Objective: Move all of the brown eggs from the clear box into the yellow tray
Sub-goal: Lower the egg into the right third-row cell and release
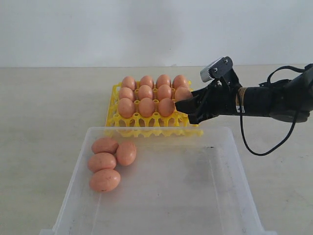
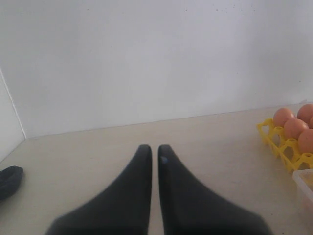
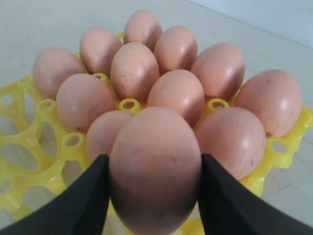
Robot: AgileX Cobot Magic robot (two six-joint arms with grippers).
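The yellow tray (image 1: 113,119) holds several brown eggs (image 1: 146,106) in three rows. My right gripper (image 1: 186,108) reaches in from the right, over the right end of the third row. Its black fingers (image 3: 93,188) are shut on a brown egg (image 3: 155,166), with the tray's other eggs (image 3: 133,68) just behind; the fingers mostly hide this egg in the exterior view. Several more brown eggs (image 1: 104,180) lie at the left end of the clear box (image 1: 230,171). My left gripper (image 2: 152,149) is shut on nothing, high over bare table, with the yellow tray (image 2: 283,147) off to one side.
The clear box stands directly in front of the tray, their edges nearly touching. A black cable (image 1: 254,147) hangs from the right arm. A dark object (image 2: 10,181) lies on the table at the edge of the left wrist view. A white wall backs the table.
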